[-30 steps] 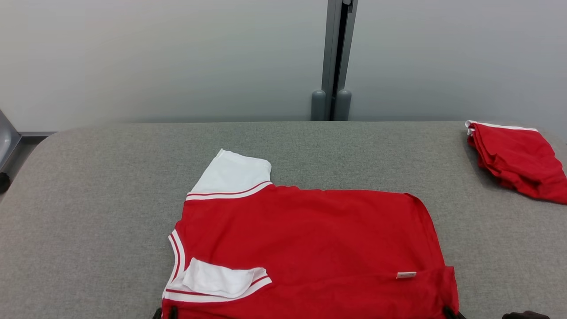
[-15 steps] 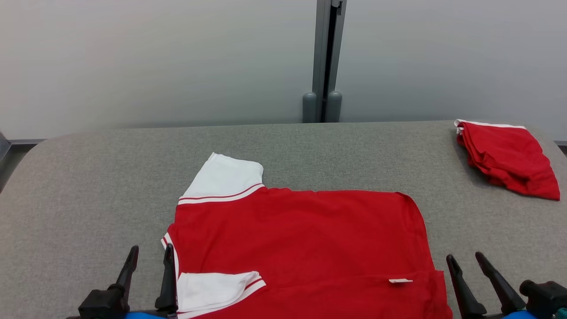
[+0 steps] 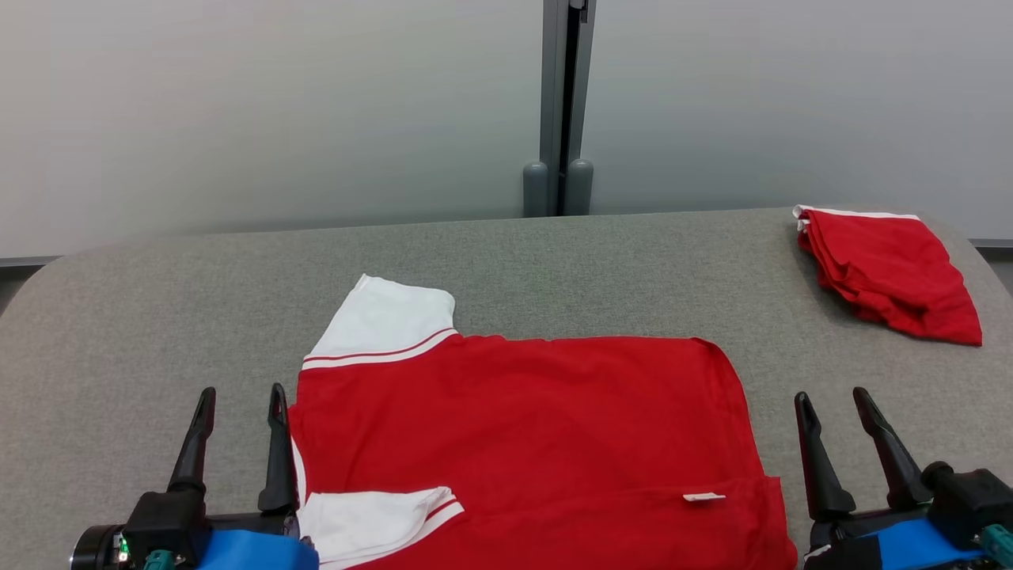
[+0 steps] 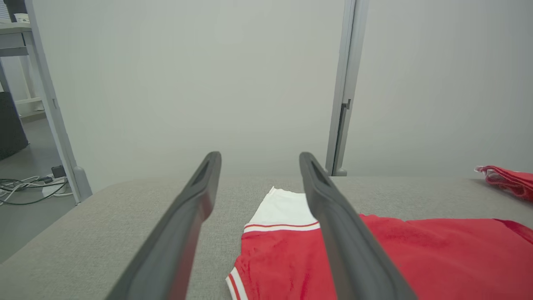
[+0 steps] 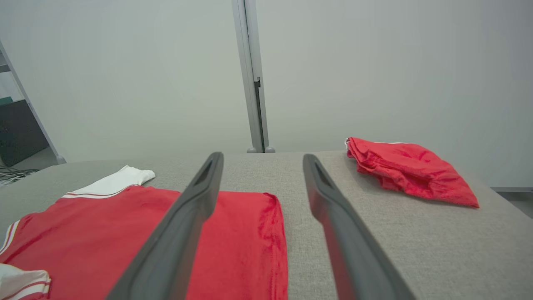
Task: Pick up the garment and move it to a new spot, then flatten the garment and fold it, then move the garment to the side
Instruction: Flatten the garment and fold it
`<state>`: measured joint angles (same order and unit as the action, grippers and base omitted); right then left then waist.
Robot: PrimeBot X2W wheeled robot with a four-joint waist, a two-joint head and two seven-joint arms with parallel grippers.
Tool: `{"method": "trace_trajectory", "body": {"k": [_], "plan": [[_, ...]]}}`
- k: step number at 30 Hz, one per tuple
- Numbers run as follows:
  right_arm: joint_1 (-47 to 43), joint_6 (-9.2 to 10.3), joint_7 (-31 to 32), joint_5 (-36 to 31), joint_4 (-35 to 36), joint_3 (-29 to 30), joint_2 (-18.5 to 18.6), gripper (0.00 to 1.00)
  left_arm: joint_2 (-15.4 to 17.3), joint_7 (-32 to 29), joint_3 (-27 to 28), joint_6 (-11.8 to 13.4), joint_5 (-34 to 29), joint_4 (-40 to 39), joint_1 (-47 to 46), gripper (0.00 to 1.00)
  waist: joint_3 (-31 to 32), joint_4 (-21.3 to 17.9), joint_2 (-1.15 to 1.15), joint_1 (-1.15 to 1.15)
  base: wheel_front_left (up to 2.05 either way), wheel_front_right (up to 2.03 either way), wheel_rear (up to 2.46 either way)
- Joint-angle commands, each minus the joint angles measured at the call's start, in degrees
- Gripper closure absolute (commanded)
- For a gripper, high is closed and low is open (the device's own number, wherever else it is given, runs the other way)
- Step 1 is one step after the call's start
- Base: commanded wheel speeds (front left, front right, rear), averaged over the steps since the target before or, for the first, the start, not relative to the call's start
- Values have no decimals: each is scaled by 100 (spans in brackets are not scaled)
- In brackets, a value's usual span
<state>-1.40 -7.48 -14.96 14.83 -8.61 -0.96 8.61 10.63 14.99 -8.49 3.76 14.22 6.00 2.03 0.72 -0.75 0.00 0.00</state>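
Note:
The garment (image 3: 522, 427), a red shirt with white sleeves, lies spread flat on the grey table (image 3: 150, 317); its near strip is folded over, with a small white label on it. One white sleeve (image 3: 388, 321) points to the far side and the other lies folded at the near left. My left gripper (image 3: 242, 390) stands open just left of the shirt's near left edge, holding nothing. My right gripper (image 3: 831, 394) stands open just right of its near right corner, also holding nothing. The wrist views show the left gripper (image 4: 260, 157), the right gripper (image 5: 263, 157) and the garment (image 4: 416, 250) (image 5: 104, 225) below them.
A second red garment (image 3: 886, 269) (image 5: 408, 171) lies folded at the table's far right corner. A grey post (image 3: 558, 103) stands against the pale wall behind the table. Cables lie on the floor off the left end (image 4: 25, 187).
Both grippers have opened, let go of the shirt's near corners and risen into the head view on either side of it. The head camera has shifted, so the scene sits further left.

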Motion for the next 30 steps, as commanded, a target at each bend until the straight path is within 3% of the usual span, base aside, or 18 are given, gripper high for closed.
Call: {"method": "trace_trajectory", "body": {"k": [1,11,30], "plan": [[26,-3,-27,-137,-54,78,-93,0,-13,25,83,-58,-158,73,-57,0,-6,-6,0,0,0,0,0],[-89,-3,-29,-431,-486,243,-348,0,-164,26,404,-313,-497,489,0,0,-19,32,0,0,0,0,0],[64,-3,-26,-489,-877,133,-380,0,-446,26,864,-690,-802,958,-274,0,-62,73,0,0,0,0,0]]}}
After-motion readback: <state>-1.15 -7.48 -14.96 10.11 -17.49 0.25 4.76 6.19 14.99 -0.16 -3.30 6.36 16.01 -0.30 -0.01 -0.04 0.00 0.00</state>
